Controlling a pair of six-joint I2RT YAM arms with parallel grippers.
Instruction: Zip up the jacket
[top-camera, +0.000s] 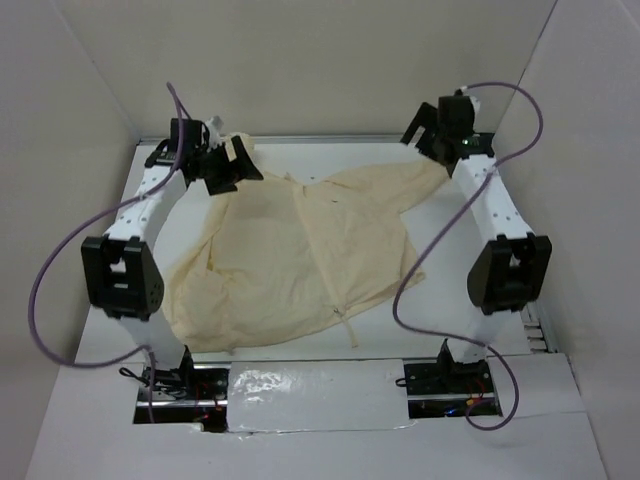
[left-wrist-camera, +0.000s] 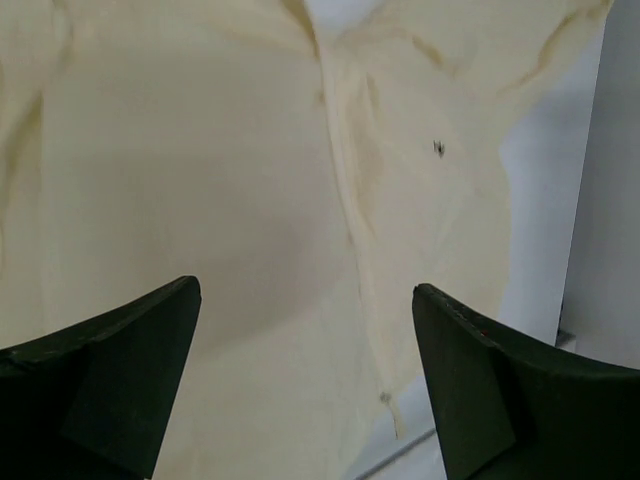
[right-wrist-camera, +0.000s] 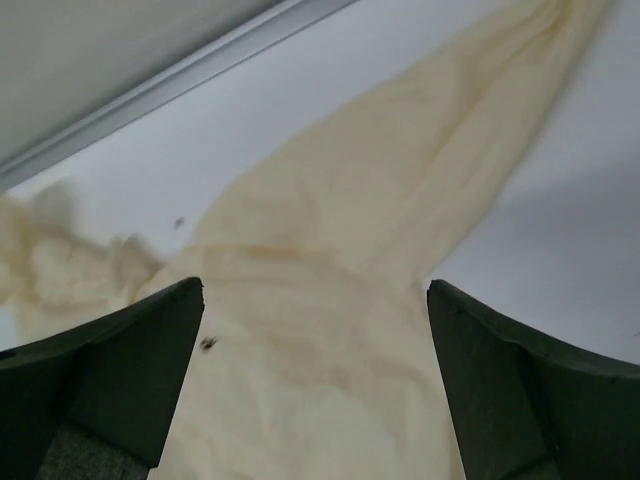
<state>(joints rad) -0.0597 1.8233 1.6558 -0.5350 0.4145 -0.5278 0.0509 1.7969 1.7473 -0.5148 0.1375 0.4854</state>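
On the white counter (top-camera: 452, 290), between cardboard walls (top-camera: 60, 100), the cream jacket (top-camera: 290, 250) lies spread and wrinkled across the middle. At far left a purple cable (top-camera: 42, 290) loops beside the left arm. The left hand (top-camera: 225, 165) hovers over the jacket's far left corner, fingers wide apart, gripping nothing. A dark speck (left-wrist-camera: 439, 148) on the fabric is too small to read. The zipper pull (top-camera: 349, 330) lies at the near hem. The right hand (top-camera: 440, 130), likewise spread and empty, hangs above the far right sleeve (right-wrist-camera: 420, 170).
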